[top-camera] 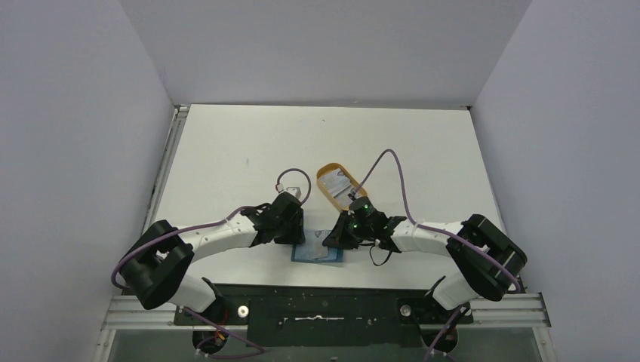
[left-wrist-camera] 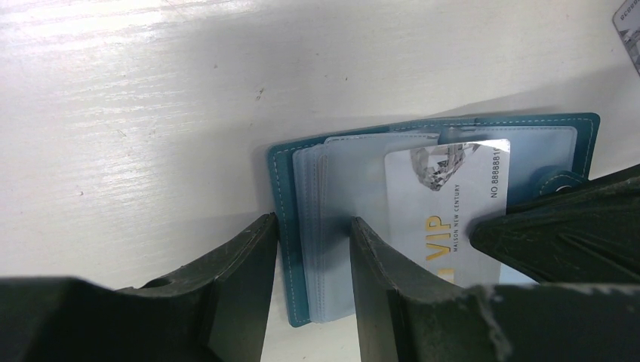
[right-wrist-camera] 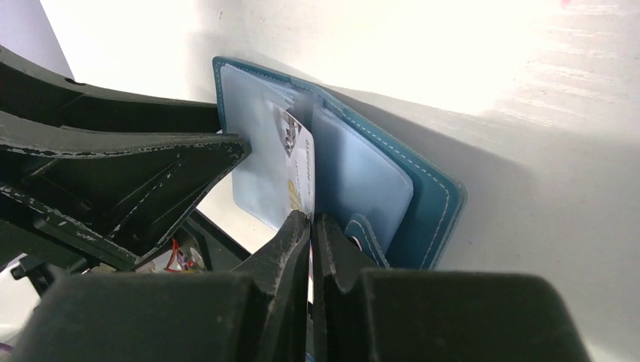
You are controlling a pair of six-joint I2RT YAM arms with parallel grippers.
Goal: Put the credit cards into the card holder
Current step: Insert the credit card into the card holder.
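Pinched flat together right under my right wrist lens, the right gripper [right-wrist-camera: 311, 220] has its two black fingers clamped on the near edge of a thin silvery grey-white credit card [right-wrist-camera: 299, 162] with gold VIP lettering and a row of dark digits. The card's far end looks to be in among the clear plastic pockets [right-wrist-camera: 260, 151] of the small teal-blue stitched folding card holder [right-wrist-camera: 432, 202]. The holder lies open on the white table [top-camera: 241, 151] between my two arms, close to the front edge. Its snap tab [right-wrist-camera: 367, 235] is just beside the right fingers.

On the other side, the left gripper [left-wrist-camera: 313, 226] is roughly a quarter open and sits astride the holder's outer edge. One finger [left-wrist-camera: 241, 279] is just off the teal cover and the other lies on the stack of pocket leaves (whether it squeezes them or only rests there I cannot tell).

Further out, just behind the right wrist, an orange-tan oval tray [top-camera: 323, 172] holds another grey-white credit card [top-camera: 340, 183]
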